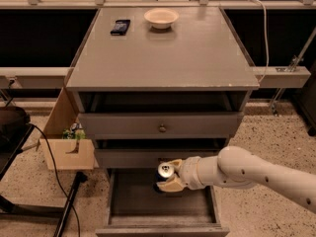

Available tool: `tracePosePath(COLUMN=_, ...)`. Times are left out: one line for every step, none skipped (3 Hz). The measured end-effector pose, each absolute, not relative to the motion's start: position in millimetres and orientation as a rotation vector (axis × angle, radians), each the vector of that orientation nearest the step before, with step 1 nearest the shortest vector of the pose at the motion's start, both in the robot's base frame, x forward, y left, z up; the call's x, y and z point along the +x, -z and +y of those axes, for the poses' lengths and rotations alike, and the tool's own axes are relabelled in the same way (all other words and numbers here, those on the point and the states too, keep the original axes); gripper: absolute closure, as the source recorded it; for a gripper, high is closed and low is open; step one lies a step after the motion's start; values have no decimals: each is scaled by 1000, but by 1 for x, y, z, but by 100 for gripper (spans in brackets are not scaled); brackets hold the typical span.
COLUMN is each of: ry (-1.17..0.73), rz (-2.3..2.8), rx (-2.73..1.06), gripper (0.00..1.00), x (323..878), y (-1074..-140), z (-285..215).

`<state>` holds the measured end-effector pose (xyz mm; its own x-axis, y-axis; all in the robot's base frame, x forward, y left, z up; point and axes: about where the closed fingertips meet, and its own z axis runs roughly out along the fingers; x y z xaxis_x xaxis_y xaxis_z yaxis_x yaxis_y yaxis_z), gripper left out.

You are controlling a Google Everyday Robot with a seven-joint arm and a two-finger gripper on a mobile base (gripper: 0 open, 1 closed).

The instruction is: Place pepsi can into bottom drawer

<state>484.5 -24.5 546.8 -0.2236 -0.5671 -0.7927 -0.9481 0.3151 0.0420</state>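
1. Far to the left of the gripper [169, 176], an open wooden box [69, 153] with something green in it sits on the speckled floor, just beside the grey cabinet [163, 58].
2. Up and to the left of the gripper, a small dark flat object [120, 26] lies on the cabinet top. A white bowl [161, 18] sits almost straight above the gripper, at the back.
3. The gripper's tan fingers [172, 185] are clamped on the pepsi can [165, 171], whose silver top faces up.
4. Directly beneath the gripper the bottom drawer [163, 209] stands open, and the can is over its rear part. Whether the can touches the dark floor cannot be told.
5. To the right of the gripper, the white arm [247, 171] runs off towards the lower right edge.
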Motion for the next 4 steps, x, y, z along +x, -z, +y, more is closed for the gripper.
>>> tracePosePath(ry=-715, rz=1910, rx=-1353, gripper=100, x=483, y=-537, z=-26)
tracePosePath(ry=-732, rz=1946, rx=-1364, gripper=100, x=478, y=-501, z=-32)
tracePosePath(ry=-751, rz=1968, rx=-1378, gripper=100, x=473, y=-463, z=-36)
tracePosePath(ry=-774, rz=1940, rx=-1395, gripper=100, x=471, y=-407, z=-45)
